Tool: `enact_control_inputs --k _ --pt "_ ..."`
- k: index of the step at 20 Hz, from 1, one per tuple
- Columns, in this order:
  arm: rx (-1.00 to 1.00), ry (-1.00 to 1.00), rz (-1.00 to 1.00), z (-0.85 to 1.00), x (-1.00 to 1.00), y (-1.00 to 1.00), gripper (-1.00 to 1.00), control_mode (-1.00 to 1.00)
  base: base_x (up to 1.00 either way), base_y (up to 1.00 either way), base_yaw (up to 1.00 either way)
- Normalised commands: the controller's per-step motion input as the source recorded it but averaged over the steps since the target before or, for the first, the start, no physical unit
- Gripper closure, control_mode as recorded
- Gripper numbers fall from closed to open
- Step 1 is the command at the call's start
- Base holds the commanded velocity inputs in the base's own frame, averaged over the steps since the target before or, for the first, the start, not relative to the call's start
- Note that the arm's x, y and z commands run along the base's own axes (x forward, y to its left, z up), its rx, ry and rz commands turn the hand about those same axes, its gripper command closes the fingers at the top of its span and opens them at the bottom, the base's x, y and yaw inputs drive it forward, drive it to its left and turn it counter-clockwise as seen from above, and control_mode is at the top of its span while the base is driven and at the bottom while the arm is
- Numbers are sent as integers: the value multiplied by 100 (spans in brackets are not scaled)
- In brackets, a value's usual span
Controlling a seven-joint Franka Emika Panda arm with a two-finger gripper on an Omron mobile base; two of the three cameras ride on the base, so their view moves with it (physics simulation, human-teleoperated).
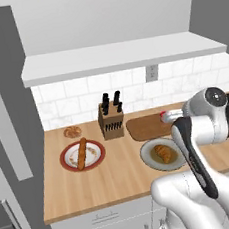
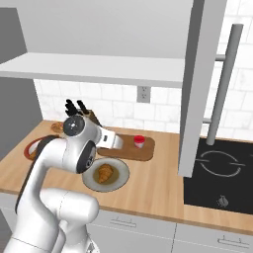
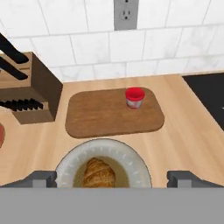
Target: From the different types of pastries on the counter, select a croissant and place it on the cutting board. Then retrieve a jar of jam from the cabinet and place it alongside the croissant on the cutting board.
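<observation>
Upright, jar of jam (image 3: 134, 97) on cutting board (image 3: 105, 113); croissant (image 3: 99, 172) seemingly lengthwise toward it; pincer (image 3: 112, 178) released.

- Golden-brown croissant (image 3: 99, 173) is sitting on a grey plate (image 3: 133, 158).
- Red jar (image 3: 134, 97) is standing on a reddish-brown board (image 3: 100, 114).
- Tan, plank-grained counter (image 1: 119, 179) is showing.
- Golden baguette (image 1: 81, 153) is lying on a red-rimmed plate (image 1: 67, 160).

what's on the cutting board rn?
Only the jar of jam, upright near the back right corner of the cutting board. The croissant lies on the grey plate in front of the board. Nothing hides the board's surface in the hand view.
</observation>
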Motion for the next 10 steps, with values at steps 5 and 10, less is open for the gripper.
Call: enact_control_inputs --k 5,10 --pt "16 11 27 35 -20 32 -100 -100 0 0 0" --pt "5 6 6 29 -44 18 -100 -100 0 0 0"
